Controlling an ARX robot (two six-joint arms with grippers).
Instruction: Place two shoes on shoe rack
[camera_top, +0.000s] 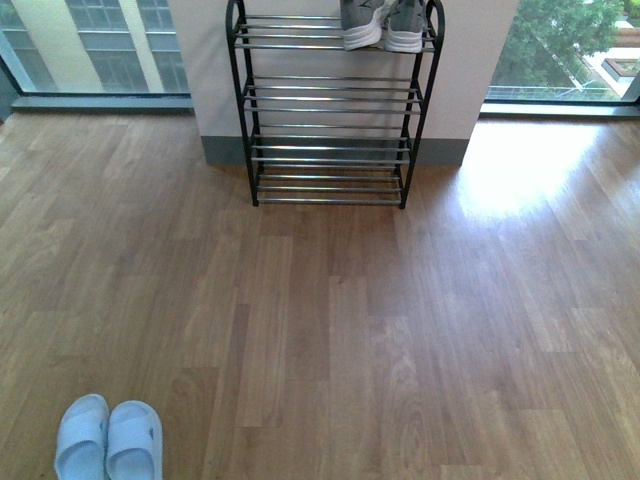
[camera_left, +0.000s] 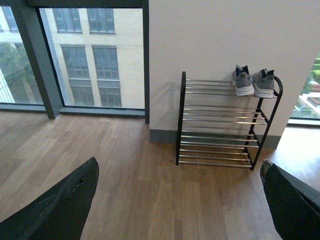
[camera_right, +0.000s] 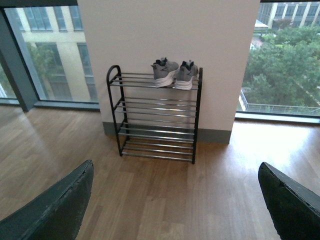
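Observation:
A black-framed shoe rack with chrome bars stands against the wall ahead. Two grey knit sneakers with white soles sit side by side on the right end of its top tier, also seen as the sneakers and the sneakers. A pair of pale blue slides lies on the wood floor at the near left of the front view. My left gripper is open over bare floor, far from the rack. My right gripper is open too, with the rack well beyond it.
Wood plank floor stretches between me and the rack. Floor-to-ceiling windows flank the white wall section behind the rack. A bright sun patch lies on the floor right of the rack.

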